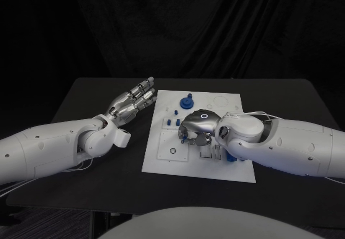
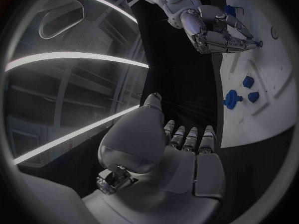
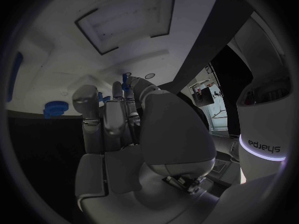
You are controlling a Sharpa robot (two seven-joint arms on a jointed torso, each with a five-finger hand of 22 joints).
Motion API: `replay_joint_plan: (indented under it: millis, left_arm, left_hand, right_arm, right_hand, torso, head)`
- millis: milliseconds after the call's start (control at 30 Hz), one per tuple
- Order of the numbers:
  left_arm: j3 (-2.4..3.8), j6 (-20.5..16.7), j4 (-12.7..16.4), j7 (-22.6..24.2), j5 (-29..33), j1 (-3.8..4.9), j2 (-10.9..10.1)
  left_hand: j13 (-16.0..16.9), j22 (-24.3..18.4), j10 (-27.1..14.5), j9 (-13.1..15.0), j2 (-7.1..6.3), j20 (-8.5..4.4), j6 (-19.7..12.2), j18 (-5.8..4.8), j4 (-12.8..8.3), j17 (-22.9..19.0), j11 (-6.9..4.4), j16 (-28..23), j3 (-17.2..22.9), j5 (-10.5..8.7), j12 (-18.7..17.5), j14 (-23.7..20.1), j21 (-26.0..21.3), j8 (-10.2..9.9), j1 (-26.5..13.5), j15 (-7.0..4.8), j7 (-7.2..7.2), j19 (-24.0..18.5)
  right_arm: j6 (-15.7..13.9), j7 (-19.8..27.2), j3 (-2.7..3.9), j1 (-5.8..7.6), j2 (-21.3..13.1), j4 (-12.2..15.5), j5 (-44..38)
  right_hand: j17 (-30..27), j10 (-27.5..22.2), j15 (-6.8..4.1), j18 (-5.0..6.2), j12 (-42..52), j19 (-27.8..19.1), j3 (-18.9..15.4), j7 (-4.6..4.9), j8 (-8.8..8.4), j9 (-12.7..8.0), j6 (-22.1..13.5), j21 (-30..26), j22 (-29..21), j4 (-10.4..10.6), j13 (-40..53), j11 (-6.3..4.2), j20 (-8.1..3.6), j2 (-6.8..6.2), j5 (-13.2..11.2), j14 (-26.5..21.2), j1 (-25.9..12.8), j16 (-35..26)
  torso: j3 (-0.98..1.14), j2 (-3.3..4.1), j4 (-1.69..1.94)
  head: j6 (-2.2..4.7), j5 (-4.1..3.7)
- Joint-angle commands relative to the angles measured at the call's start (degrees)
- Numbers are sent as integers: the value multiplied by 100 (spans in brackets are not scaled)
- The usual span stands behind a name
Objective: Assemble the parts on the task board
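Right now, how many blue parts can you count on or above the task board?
6: a round part at the board's far edge; three small parts nearer; one part beside the right arm; a pin in the right hand. That hand may hide more.

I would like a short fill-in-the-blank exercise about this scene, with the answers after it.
1. The task board on the black table is ____ in colour.
2. The ____ hand is over the board, pinching a small blue part.
3. The left hand, its fingers extended, holds ____.
4. The round blue part stands near the board's ____ edge.

Answers: white; right; nothing; far
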Motion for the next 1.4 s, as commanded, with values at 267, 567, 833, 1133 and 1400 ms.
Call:
replay_joint_plan:
  millis: [267, 567, 833, 1133, 1400]
  left_arm:
    - [5, 106, 1, 362, 4, -13, 14]
    - [5, 115, 3, 406, 4, -14, 12]
    - [5, 127, 19, 442, 4, -16, 19]
    - [5, 138, 26, 447, 4, -20, 24]
    - [5, 146, 16, 439, 4, -23, 35]
  left_hand:
    - [2, 5, -1, 7, 11, 33, -23, 67, -44, -9, -11, -21, 9, 48, 7, 19, 30, 25, 44, 29, 46, 10]
    - [9, 17, 9, 14, 24, 59, 15, 58, -95, -9, 14, -21, 26, 160, 36, 19, 36, 33, 86, 60, 92, 18]
    - [20, 24, 25, 16, 35, 68, 33, 60, -122, -9, 32, -21, 36, 213, 76, 19, 40, 37, 105, 66, 104, 25]
    - [26, 26, 36, 19, 48, 72, 56, 60, -135, -9, 57, -21, 44, 241, 102, 19, 41, 41, 115, 69, 128, 27]
    - [26, 25, 37, 19, 57, 74, 57, 60, -139, -9, 64, -21, 49, 256, 104, 19, 41, 41, 119, 71, 138, 27]
  right_arm:
    - [55, -82, 2, -32, 35, -10, -46]
    - [83, -90, 2, -35, 57, 9, -45]
    - [148, -135, 2, -40, 48, 49, -45]
    - [230, -181, 2, -43, 36, 60, -45]
    - [266, -192, 1, -47, 43, 48, -45]
  right_hand:
    - [-7, 43, 27, -52, -22, 11, 8, 24, 0, 9, -3, -5, 630, -32, -9, 3, 38, 4, 11, 12, 46, 7]
    - [1, 51, 27, -52, -22, 11, 11, 24, -1, 13, 1, -4, 631, -37, -9, 1, 39, 8, 11, 15, 50, 12]
    - [-6, 52, 27, -51, -23, 9, 11, 25, -1, 13, 1, -8, 629, -38, -9, 2, 39, 7, 10, 13, 51, 8]
    - [-14, 52, 28, -48, -31, 5, 11, 32, -13, 15, -11, -17, 627, -44, -12, 7, 40, 1, 10, 10, 51, 4]
    - [-84, -24, 70, -34, -133, -46, 51, 88, -211, -37, -238, -103, 604, -46, -51, 57, 73, -18, 15, -31, 12, -38]
  torso:
    - [1, -5, -1]
    - [1, -2, 11]
    - [2, 1, 3]
    - [0, 1, -9]
    - [6, -5, -12]
  head:
    - [-1, 18]
    - [-1, 5]
    - [-1, 8]
    - [-1, 3]
    - [-1, 3]
